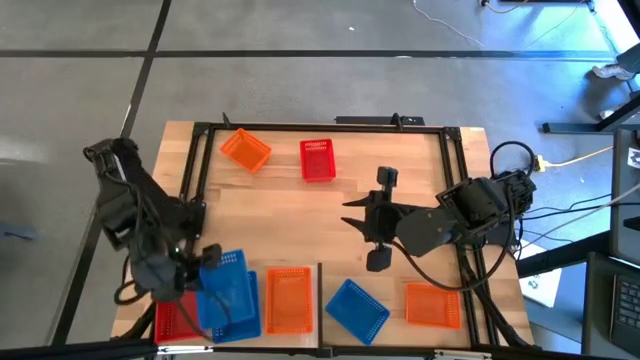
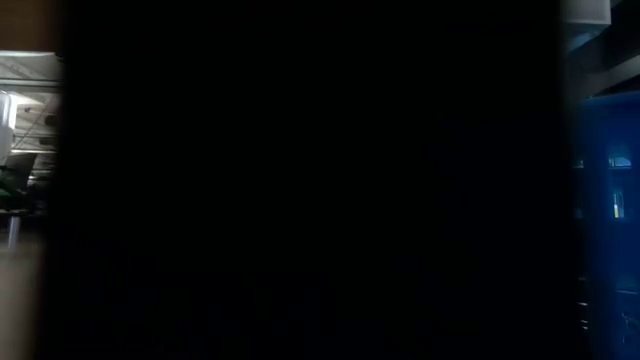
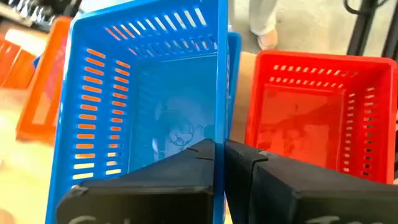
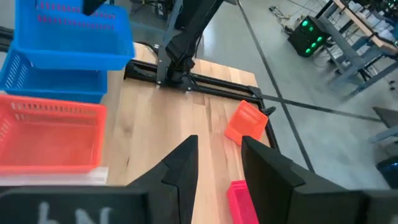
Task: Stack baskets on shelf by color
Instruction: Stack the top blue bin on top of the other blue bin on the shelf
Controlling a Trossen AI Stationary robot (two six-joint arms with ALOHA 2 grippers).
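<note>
Trouble, as I judge it, lies in how I hold this blue basket point(image 3: 143, 106): my left pincer point(image 3: 219, 155) is clamped on just one thin side wall at the rim, fingers closed tight on the plastic. Held from one edge like that, it could swing or tilt as I lower it. It hangs over a second blue basket point(image 1: 238, 312) at the near left of the tabletop point(image 1: 330, 215), and if it comes down skewed it may catch that rim instead of nesting, or bump the red basket point(image 3: 314, 118) just beside it.

My right pincer point(image 4: 217, 163) hovers over the middle of the tabletop, fingers parted and holding nothing. Ahead of it lie a tilted orange basket point(image 1: 245, 150) and another red one point(image 1: 318, 160) at the far side. An orange basket point(image 1: 289, 299) sits beside the blue pair, and a loose blue one point(image 1: 357, 307) and an orange one point(image 1: 433, 304) lie near the front edge.

The low view is almost wholly black, so it gives nothing. From above, my left arm covers most of the near red basket, and I cannot make out the shelf as distinct from the tabletop, nor whether the held basket touches the one below.
</note>
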